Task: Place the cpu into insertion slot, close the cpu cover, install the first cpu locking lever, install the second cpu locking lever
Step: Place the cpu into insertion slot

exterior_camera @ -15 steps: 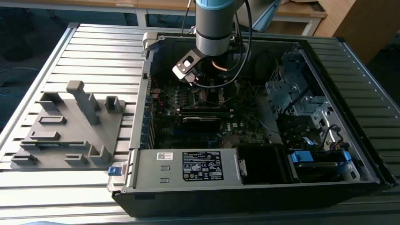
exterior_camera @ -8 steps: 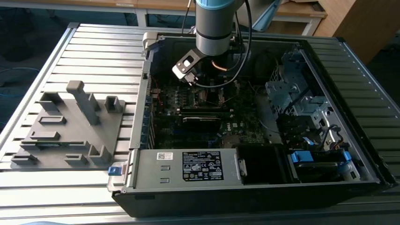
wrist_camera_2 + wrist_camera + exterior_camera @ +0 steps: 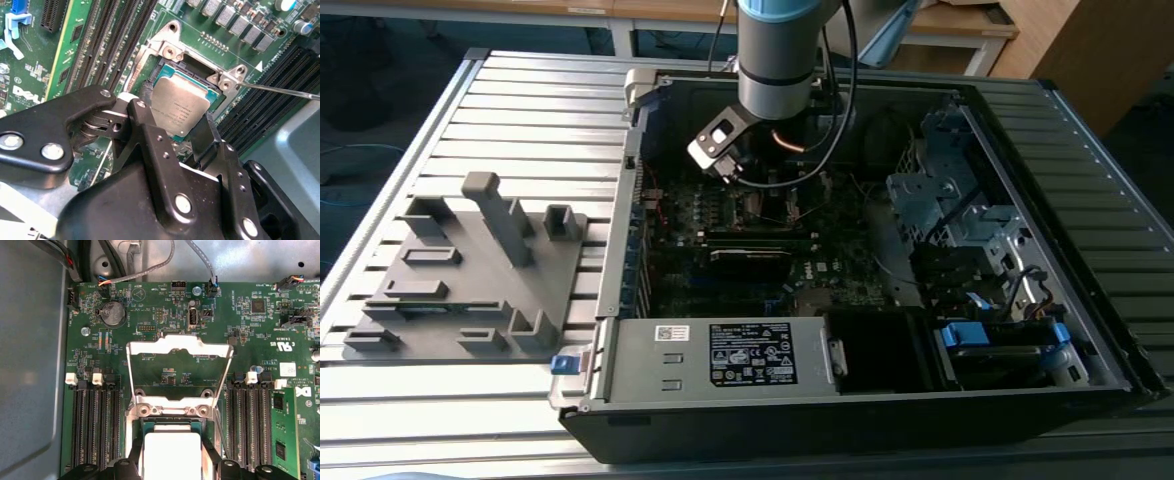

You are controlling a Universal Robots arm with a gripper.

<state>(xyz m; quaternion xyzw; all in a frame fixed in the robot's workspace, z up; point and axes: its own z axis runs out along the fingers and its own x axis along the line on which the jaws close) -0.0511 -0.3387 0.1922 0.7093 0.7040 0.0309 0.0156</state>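
The cpu (image 3: 182,102) lies with its dull silver top up, inside the metal frame of the socket (image 3: 172,50) on the green motherboard (image 3: 95,70). Whether it is fully seated or just above the contacts cannot be told. The gripper (image 3: 175,116) pinches it: its two black fingers (image 3: 142,112) press against opposite edges of the chip. The first wrist view shows the same grasp, with the cpu (image 3: 172,450) between the fingers (image 3: 135,457) of the gripper (image 3: 172,462).

The cpu cover (image 3: 180,346) stands swung open on its hinge at the socket's far edge. It is a shiny square frame through whose window the board behind it shows. It does not touch the chip. In the second wrist view a thin metal rod (image 3: 280,91) runs away from one corner of the socket, over the black memory slots (image 3: 270,95). More of these memory slots (image 3: 95,430) flank the socket on both sides, and a coin battery (image 3: 112,313) sits on the board beyond the cover.

In the exterior view the arm (image 3: 781,60) reaches down into the open computer case (image 3: 1067,120), with the gripper (image 3: 750,185) low over the motherboard (image 3: 720,215) near the case's middle. The case lies on a slatted metal worktop (image 3: 534,100). A grey fixture (image 3: 467,270) with upright posts sits on the worktop, just beside the case, on the exterior view's left.
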